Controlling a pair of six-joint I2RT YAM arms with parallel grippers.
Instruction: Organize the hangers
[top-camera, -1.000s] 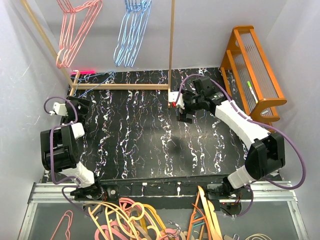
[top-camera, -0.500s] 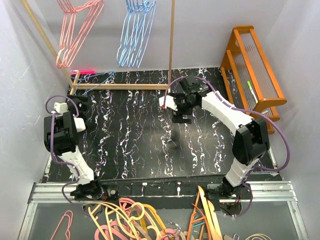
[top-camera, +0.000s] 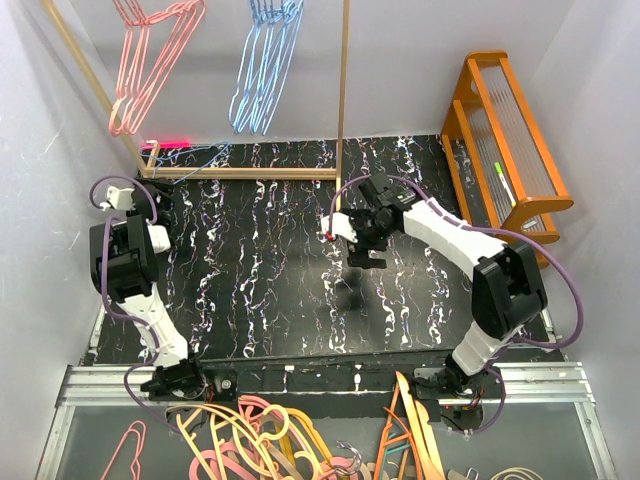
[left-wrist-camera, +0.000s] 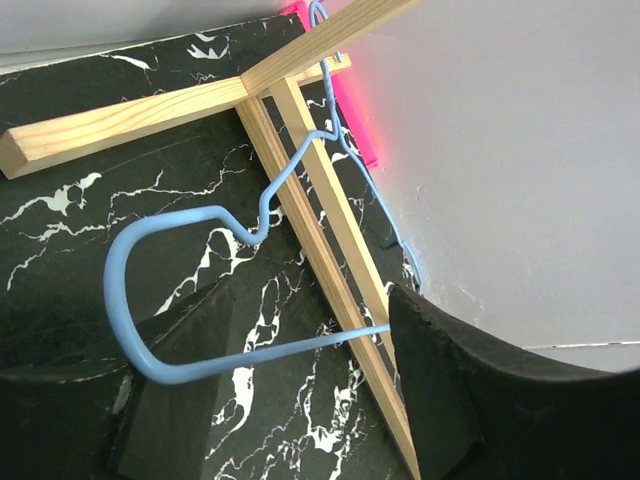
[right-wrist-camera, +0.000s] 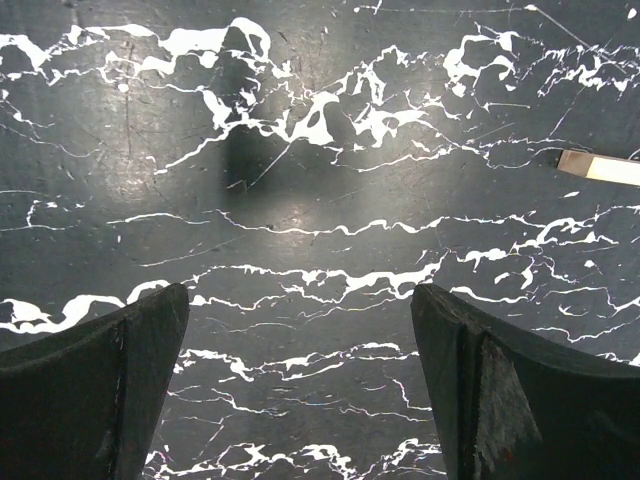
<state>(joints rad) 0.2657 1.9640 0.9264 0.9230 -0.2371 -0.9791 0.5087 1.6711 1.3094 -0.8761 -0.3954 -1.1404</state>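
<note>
Hangers (top-camera: 262, 70) hang at back; left end effector (left-wrist-camera: 270, 370) half-open around blue hanger (left-wrist-camera: 109, 290), right end effector (right-wrist-camera: 300, 340) wide, empty.

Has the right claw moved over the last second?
Yes. The right claw has come down and slightly toward the front, farther from the foot of the upright wooden post.
</note>
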